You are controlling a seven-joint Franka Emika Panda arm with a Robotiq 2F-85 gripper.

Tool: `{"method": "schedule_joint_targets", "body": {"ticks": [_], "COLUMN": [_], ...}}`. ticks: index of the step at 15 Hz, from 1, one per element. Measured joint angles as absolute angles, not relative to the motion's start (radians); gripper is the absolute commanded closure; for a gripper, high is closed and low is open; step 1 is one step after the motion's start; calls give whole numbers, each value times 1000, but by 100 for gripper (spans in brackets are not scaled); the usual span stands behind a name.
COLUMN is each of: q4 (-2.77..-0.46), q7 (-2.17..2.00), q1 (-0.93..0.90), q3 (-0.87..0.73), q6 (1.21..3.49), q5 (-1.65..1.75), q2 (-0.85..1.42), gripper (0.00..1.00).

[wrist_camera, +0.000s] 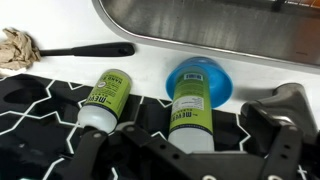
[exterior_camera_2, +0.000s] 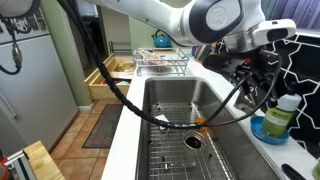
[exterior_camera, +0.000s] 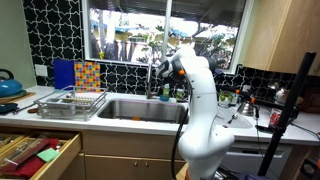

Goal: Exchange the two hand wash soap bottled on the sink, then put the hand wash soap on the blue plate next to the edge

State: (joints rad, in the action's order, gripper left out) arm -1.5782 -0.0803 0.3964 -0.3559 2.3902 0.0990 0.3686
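A crumpled rag (wrist_camera: 14,48) and a black-handled brush (wrist_camera: 80,50) are seen at the far left of the wrist view, lying on the pale countertop (wrist_camera: 60,78) beside the rim of the sink (wrist_camera: 200,25). Further right, the left soap bottle (wrist_camera: 105,98) is stood directly on the counter. Just beside it, the right soap bottle (wrist_camera: 193,100) is stood on the blue plate (wrist_camera: 224,85), near the basin's edge. Both bottles are upright, their long axes vertical and their tops pointed up toward the camera. The gripper (wrist_camera: 190,128) is held above them with its jaws spread wide. The bottle on the plate is framed between the jaws, and nothing is gripped.
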Motion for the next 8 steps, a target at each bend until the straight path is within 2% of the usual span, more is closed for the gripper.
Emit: {"method": "schedule_joint_targets", "body": {"ticks": [8], "q4": [-1495], "q7": [-58], "q1": [429], "q3": [-356], "q6": [2472], "q5": [85], "q2": [472], "gripper": [0]}}
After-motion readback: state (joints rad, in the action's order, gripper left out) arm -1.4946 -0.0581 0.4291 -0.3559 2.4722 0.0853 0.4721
